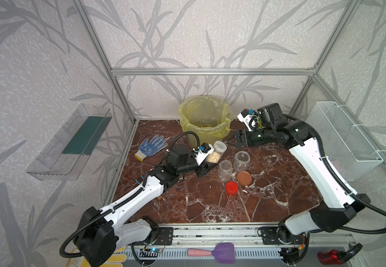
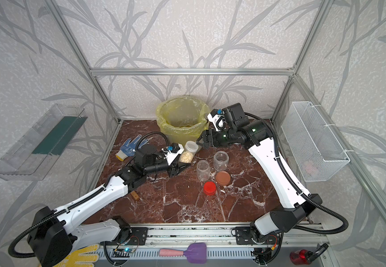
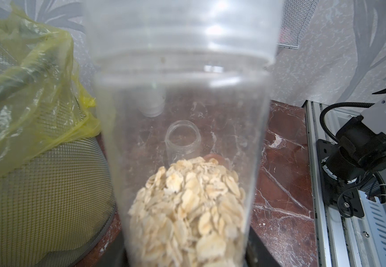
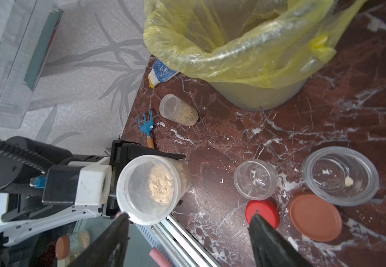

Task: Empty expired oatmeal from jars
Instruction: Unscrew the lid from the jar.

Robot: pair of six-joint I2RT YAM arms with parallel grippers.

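- Furthest from the bin [image 1: 201, 136], toward the front of the table [image 1: 210, 208], a red lid [image 1: 231, 187] lies flat, off any jar.
- Just beside it and slightly closer to the bin lies a brown lid [image 1: 244, 178], also on the bare table.
- Next toward the bin stand two open jars, a slim jar [image 1: 225, 170] and a wider jar [image 1: 241, 160]. Both are upright and near each other, and the right wrist view shows only crumbs inside them.
- Closer to the bin again, the left tool [image 1: 207, 167] is clamped tight on the lower part of a third jar [image 1: 216, 151]. This jar leans with its clear-lidded top toward the bin, and the oatmeal [image 3: 187, 208] sits heaped at the gripped end, filling less than half.
- The right tool [image 4: 187, 233] sits just in front of the bin, facing that lidded top, its jaws spread wide with nothing between them. One fingertip [image 4: 123, 218] is right at the lid's rim, and whether it touches I cannot tell.
- A fourth jar [image 4: 179, 109], lid on and partly filled with oatmeal, rests near the bin's foot in the right wrist view. The left arm hides it in both top views.
- A blue glove [image 1: 151, 146] lies flat beside the bin, well apart from the jars.
- The bin itself, lined with a yellow bag [image 1: 224, 129], stands at the back edge of the table.
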